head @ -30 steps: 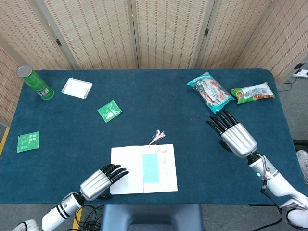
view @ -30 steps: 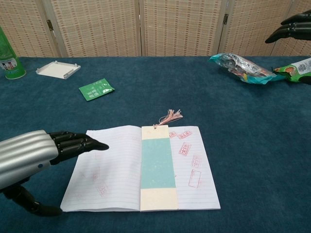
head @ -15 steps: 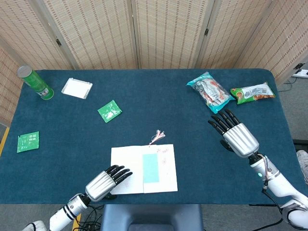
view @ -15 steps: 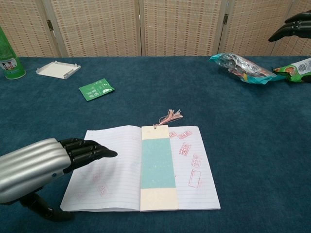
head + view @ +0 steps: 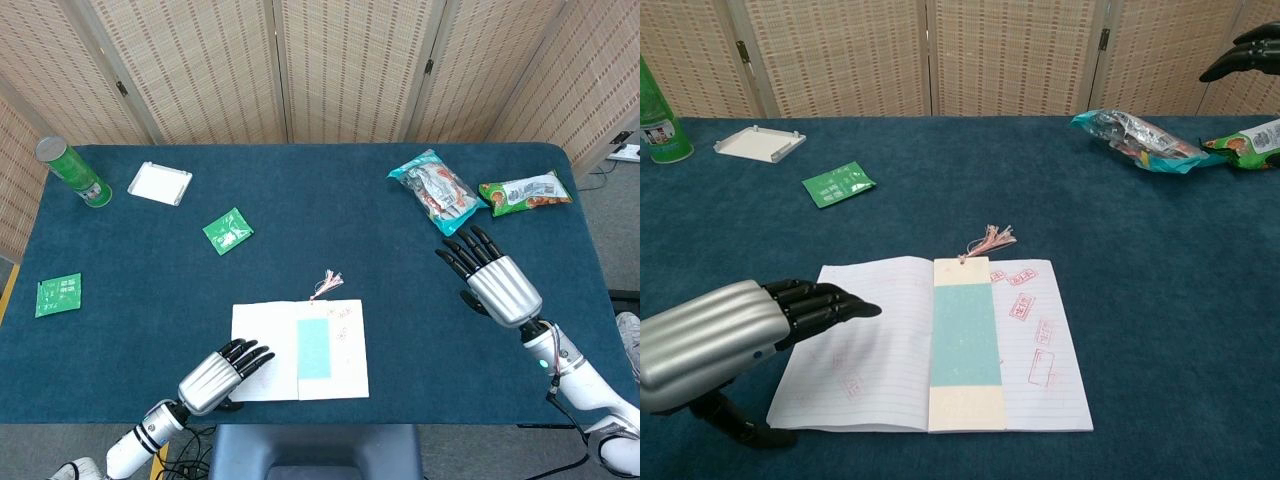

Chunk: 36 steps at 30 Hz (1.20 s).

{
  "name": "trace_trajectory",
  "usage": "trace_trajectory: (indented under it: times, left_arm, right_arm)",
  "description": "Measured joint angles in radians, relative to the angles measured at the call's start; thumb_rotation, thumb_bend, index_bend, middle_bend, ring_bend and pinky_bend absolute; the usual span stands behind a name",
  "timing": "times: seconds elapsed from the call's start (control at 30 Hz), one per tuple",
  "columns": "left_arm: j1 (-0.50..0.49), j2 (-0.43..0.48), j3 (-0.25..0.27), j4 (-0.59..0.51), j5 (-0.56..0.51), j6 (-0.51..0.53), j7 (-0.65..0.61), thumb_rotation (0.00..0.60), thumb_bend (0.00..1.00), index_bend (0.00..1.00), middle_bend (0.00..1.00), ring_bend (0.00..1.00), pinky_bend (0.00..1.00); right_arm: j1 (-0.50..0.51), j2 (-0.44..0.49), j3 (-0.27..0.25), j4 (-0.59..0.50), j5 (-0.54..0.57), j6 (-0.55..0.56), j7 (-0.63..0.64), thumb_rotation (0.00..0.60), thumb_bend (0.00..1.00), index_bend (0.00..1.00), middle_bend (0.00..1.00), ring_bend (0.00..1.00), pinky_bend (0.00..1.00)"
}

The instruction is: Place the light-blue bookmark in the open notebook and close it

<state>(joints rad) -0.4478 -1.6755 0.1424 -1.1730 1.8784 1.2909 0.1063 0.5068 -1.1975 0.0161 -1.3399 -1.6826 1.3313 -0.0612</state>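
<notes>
Head view: notebook lies open near the table's front edge, about midway along it. Bookmark already lies flat along the spine, its pink tassel spilling onto the cloth past the top edge of the pages. Left hand sits at the notebook's left front corner, fingers extended and together, holding nothing, tips over the left page. Right hand hovers well apart toward the right edge, fingers spread, empty. Snack packets near the far right corner, green can and white tray near the far left corner, green sachets on the left side. Chest view: left hand low over the left page's outer margin, fingertips pointing toward the bookmark but short of it; whether they touch the paper, cannot tell. The thumb appears tucked down by the page's front corner. Only the dark fingertips of the right hand show, top right corner. Judgement: insertion looks done; closing is the step in hand. Best to slip the fingers under the left cover's outer edge, lift and swing it over the spine in an arc, without brushing the bookmark sideways, then press flat. Thin pages may lift singly, so catch the whole left stack.
</notes>
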Motion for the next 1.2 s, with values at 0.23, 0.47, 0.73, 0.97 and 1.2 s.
trace_trajectory:
  times: [0.23, 0.47, 0.73, 0.97, 1.2]
  left_arm:
    - [0.001, -0.007, 0.01, 0.016, 0.002, 0.013, 0.006, 0.6, 0.15, 0.08, 0.15, 0.14, 0.22]
    - [0.0, -0.012, 0.016, 0.024, 0.0, 0.02, 0.003, 0.6, 0.27, 0.08, 0.15, 0.14, 0.22]
    - [0.001, -0.025, 0.021, 0.049, 0.002, 0.036, -0.007, 0.6, 0.35, 0.08, 0.15, 0.14, 0.22]
    - [0.002, -0.042, 0.015, 0.096, 0.007, 0.072, -0.017, 0.6, 0.37, 0.08, 0.15, 0.14, 0.22]
    - [0.002, -0.065, -0.008, 0.165, 0.01, 0.138, -0.052, 0.6, 0.37, 0.07, 0.15, 0.14, 0.22]
  right_arm:
    - [-0.004, -0.004, 0.004, 0.011, -0.006, 0.005, 0.014, 0.6, 0.24, 0.16, 0.12, 0.0, 0.0]
    - [-0.009, -0.009, 0.008, 0.021, -0.011, 0.012, 0.026, 0.6, 0.24, 0.16, 0.12, 0.0, 0.0]
    - [-0.012, -0.015, 0.012, 0.033, -0.015, 0.016, 0.036, 0.6, 0.24, 0.16, 0.12, 0.0, 0.0]
    - [-0.013, -0.019, 0.015, 0.04, -0.019, 0.022, 0.046, 0.6, 0.24, 0.16, 0.12, 0.0, 0.0]
    - [-0.013, -0.019, 0.021, 0.04, -0.02, 0.029, 0.052, 0.6, 0.24, 0.16, 0.12, 0.0, 0.0]
